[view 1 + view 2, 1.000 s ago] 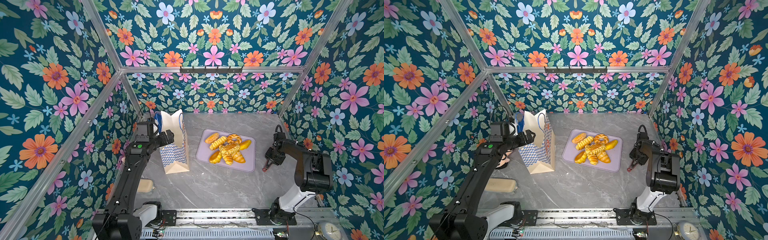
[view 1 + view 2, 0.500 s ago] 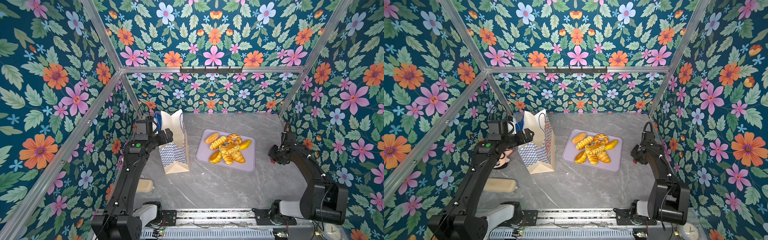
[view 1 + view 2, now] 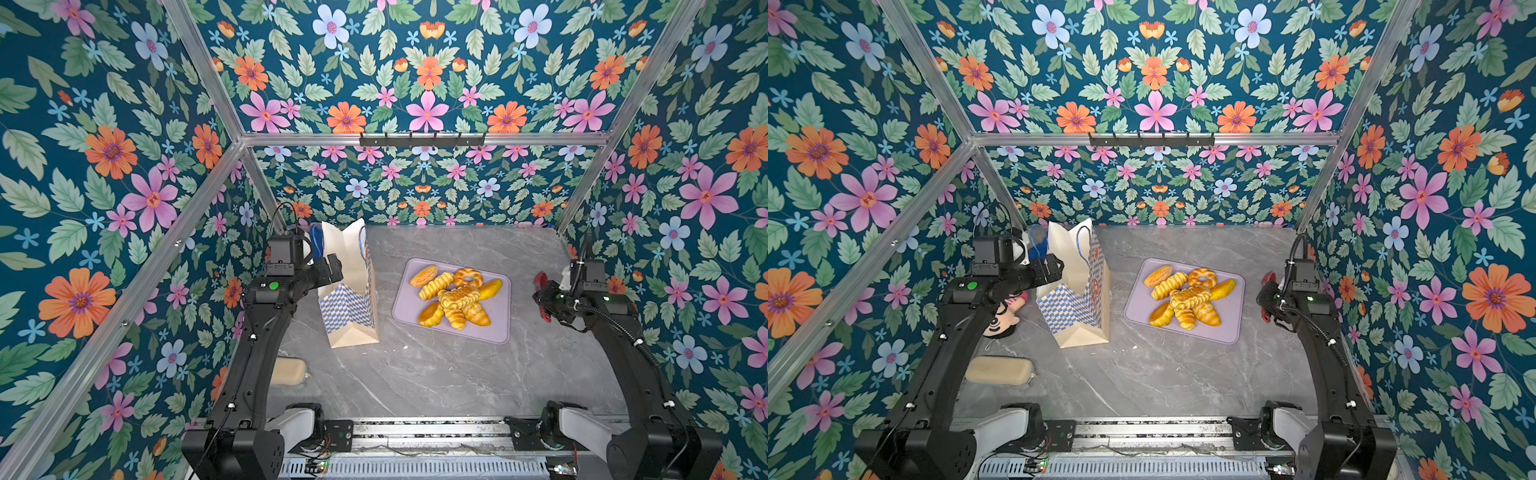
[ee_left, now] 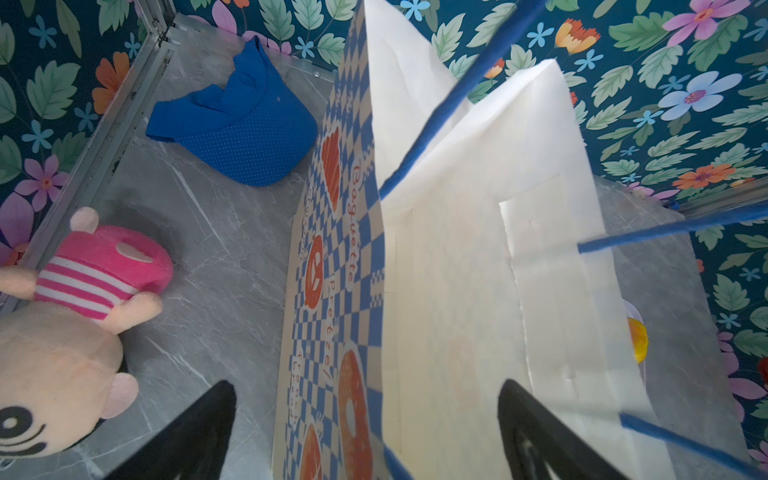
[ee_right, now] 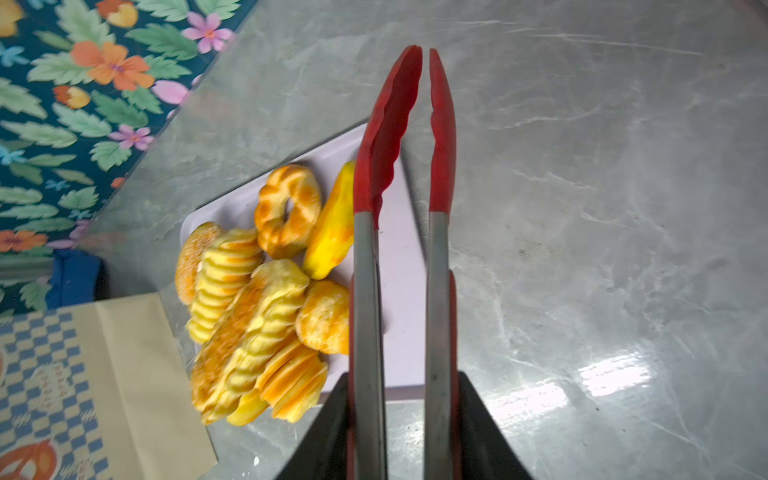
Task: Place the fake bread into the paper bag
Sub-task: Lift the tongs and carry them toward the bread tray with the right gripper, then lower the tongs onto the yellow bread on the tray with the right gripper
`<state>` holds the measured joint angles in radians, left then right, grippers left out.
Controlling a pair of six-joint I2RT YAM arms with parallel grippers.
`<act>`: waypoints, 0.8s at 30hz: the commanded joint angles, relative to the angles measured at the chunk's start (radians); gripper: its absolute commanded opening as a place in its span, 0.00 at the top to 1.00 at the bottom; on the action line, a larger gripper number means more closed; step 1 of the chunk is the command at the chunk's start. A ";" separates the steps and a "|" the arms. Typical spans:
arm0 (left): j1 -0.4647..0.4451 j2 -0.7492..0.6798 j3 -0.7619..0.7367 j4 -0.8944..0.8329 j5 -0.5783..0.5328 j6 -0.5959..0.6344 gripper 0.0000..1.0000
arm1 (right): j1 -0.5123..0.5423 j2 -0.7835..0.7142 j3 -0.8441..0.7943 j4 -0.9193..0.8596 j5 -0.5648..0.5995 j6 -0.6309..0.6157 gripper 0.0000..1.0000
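on the grey marble-look tabletop, left of centre: tall cream paper bag, blue-and-white checker pattern, orange pastry prints, thin blue cord handles; standing upright, mouth open.

to the bag's right, apart from it: flat lilac rectangular tray, carrying the fake bread. glossy golden-yellow to brown toy pastries in one touching heap: ring doughnut, twisted rolls, croissants, oval buns. every visible piece on the tray, outside the bag.

at the bag's top edge: black left gripper. jaws spread wide, straddling the near wall; one finger outside the checkered face, the other over the cream interior. contact with the paper not discernible.

right of the tray, raised above the tabletop: black right gripper. jaws pressed against the two arms of metal tongs with red scalloped tips; tips nearly touching.

left of the bag, partly behind the left arm: pink-striped plush doll, lying down.

in the back left corner: crumpled blue cloth.

near the front left: beige oblong pad, lying flat.
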<state>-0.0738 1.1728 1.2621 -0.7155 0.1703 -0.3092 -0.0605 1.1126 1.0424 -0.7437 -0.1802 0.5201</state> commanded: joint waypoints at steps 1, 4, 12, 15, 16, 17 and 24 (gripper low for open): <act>0.001 0.003 0.017 -0.026 -0.037 0.018 0.00 | 0.084 0.016 0.070 -0.045 0.013 -0.011 0.64; 0.000 0.005 0.030 -0.045 -0.054 0.021 0.00 | 0.181 0.035 0.137 -0.085 0.049 -0.017 0.64; 0.000 0.011 0.059 -0.069 -0.074 0.021 0.00 | 0.298 0.045 0.243 -0.175 -0.011 0.034 0.66; 0.000 0.012 0.053 -0.072 -0.093 0.027 0.01 | 0.299 0.018 0.229 -0.189 -0.075 0.084 0.66; 0.000 0.012 0.047 -0.072 -0.098 0.029 0.02 | 0.301 0.006 0.217 -0.194 -0.092 0.103 0.66; 0.000 0.013 0.042 -0.071 -0.100 0.031 0.02 | 0.303 -0.006 0.206 -0.197 -0.110 0.115 0.66; 0.000 0.015 0.025 -0.057 -0.110 0.029 0.05 | 0.304 -0.095 0.106 -0.203 -0.207 0.200 0.65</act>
<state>-0.0738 1.1889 1.2865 -0.7746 0.0769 -0.2890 0.2420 1.0397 1.1721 -0.9474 -0.3183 0.6556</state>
